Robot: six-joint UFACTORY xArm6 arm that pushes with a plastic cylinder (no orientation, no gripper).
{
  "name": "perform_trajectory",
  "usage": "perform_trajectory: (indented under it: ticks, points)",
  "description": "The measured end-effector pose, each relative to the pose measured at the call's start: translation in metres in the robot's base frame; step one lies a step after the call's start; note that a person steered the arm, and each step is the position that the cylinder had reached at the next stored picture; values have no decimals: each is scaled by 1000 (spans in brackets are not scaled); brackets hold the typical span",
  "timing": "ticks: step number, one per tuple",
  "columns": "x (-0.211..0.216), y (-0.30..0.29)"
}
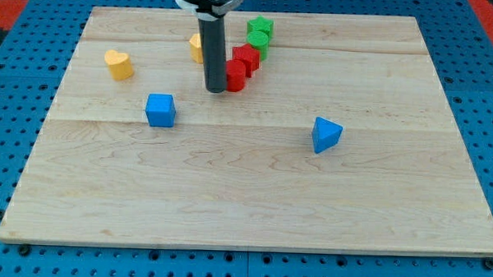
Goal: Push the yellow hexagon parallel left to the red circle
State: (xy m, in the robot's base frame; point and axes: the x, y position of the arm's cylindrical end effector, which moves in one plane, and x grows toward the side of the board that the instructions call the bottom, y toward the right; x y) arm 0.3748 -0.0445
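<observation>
The yellow hexagon (197, 47) lies near the view's top centre, partly hidden behind my rod. The red circle (235, 76) lies just right of the rod's lower end. My tip (215, 90) rests on the board, touching or nearly touching the red circle's left side, below and slightly right of the yellow hexagon.
A second red block (247, 59) sits just above the red circle. Two green blocks (259, 28) (258, 43) sit above that. A yellow heart (118, 65) lies at the left, a blue cube (160, 110) below it, a blue triangle (325, 135) at the right.
</observation>
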Motion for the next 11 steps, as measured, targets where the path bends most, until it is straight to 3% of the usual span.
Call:
perform_trajectory:
  ticks: [3,4,11]
  points:
    - [17,8]
    - [56,1]
    - [81,-250]
